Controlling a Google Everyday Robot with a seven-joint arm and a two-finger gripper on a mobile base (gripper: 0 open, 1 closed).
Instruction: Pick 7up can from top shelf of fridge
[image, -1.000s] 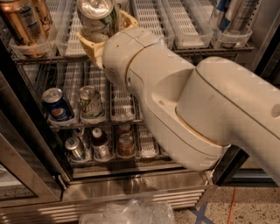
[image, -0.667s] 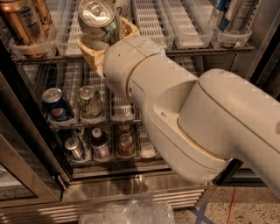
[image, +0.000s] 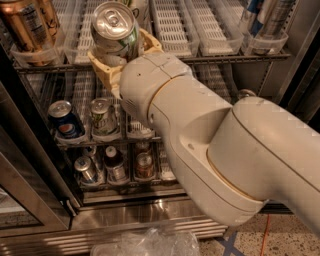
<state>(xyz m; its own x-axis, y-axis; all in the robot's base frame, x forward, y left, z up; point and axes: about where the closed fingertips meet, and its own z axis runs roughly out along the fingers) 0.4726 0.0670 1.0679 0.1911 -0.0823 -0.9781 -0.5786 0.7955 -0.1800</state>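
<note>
At the front edge of the top shelf (image: 225, 58) of the fridge (image: 135, 214), the hand (image: 121, 49) pinches the 7up can (image: 116, 30) between its two yellowish fingers (image: 102, 67), one pressed to the can's left side and the other to its right. The can stands nearly upright, its silver lid turned up toward the camera; whether its base rests on the rack cannot be told, since the hand hides it. Behind the hand, the thick cream arm (image: 250, 160) reaches in from the lower right, its wrist angled up and to the left, and it covers the right part of the two lower racks. To the right of the can, white slotted lanes (image: 172, 22) run back into the fridge, with blue and silver cans (image: 260, 25) well apart at the far right. Gold cans (image: 27, 22) stand well apart on the left, a lane lying between them and the held can. Below, on the middle rack, a Pepsi can (image: 65, 120) sits just beside a green-marked can (image: 103, 116), both under the hand. Low on the left, the metal door frame (image: 30, 200) borders the opening.
</note>
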